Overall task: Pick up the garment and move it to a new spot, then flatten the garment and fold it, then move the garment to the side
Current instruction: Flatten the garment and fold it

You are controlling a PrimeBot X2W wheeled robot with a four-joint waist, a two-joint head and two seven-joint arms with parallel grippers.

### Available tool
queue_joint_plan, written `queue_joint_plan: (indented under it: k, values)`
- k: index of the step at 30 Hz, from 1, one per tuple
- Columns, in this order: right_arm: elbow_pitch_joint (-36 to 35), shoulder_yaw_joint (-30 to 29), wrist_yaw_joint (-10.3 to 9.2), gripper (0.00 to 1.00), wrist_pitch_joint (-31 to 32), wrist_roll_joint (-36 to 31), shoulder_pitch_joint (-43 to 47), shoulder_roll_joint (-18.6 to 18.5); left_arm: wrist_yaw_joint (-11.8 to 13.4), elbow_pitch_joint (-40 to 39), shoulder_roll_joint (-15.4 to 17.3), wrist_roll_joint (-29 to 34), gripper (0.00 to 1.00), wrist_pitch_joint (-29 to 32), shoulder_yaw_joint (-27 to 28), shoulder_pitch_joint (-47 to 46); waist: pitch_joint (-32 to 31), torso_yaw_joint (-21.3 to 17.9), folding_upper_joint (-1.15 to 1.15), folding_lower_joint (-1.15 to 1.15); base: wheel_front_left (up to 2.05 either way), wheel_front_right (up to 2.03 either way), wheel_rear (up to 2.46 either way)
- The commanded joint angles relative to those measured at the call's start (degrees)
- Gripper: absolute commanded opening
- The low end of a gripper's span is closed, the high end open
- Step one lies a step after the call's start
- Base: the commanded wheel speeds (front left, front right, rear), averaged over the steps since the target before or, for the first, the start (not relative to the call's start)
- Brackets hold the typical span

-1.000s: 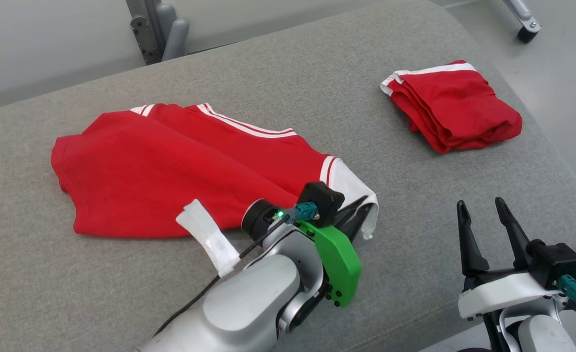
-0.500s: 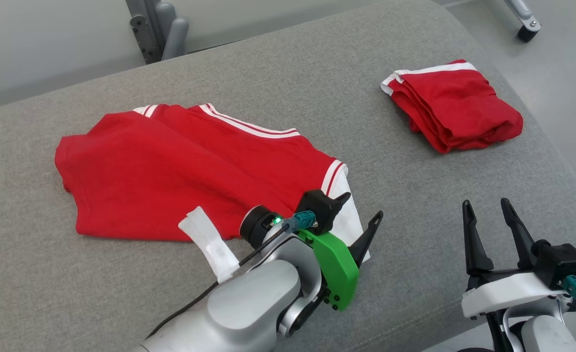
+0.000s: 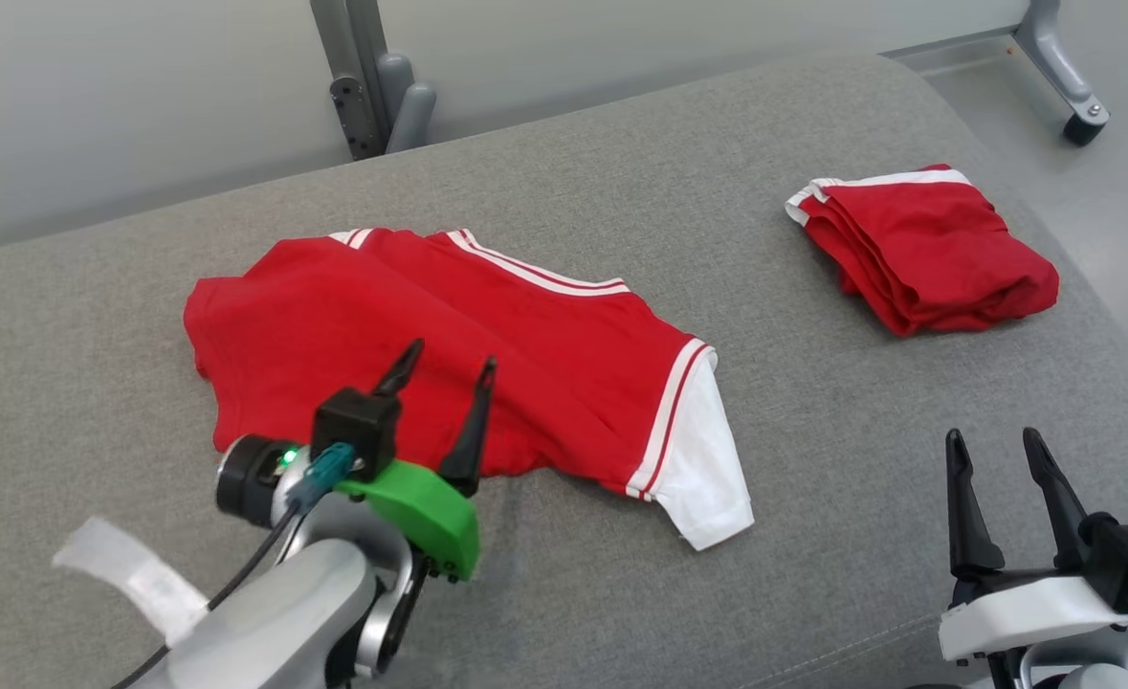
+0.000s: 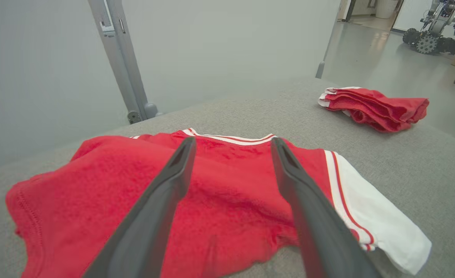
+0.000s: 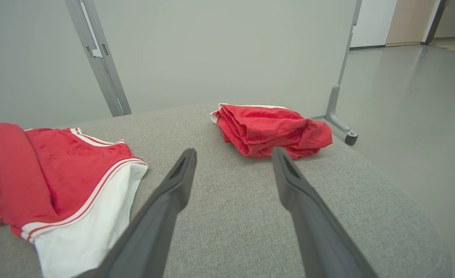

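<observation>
Gone from the white sleeve, the left gripper hung lower left, jaws spread empty over the red white-trimmed jersey lying crosswise; the right gripper, equally open, sat farther.

- Readable text, labels, brands, numbers, signs: none in any view.
- White tape tag on the cable, behind the left gripper: any marking on it is too small to read.
</observation>
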Motion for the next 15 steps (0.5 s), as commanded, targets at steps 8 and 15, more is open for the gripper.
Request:
queue_joint_plan:
  k: [8,15]
  values:
    - [-1.75,-1.06,-0.02,1.0,-0.02,-0.6,3.16,-0.17,4.03,-10.23,7.9,2.31,1.0,-0.82,11.84,13.95,-2.4,5.14,0.0,0.0,0.0,0.0,0.0]
    - [-2.34,0.62,-0.02,1.0,-0.02,-0.45,-0.24,-2.03,-5.1,3.37,6.37,-1.02,1.0,0.59,15.12,9.35,1.79,7.13,0.0,0.0,0.0,0.0,0.0]
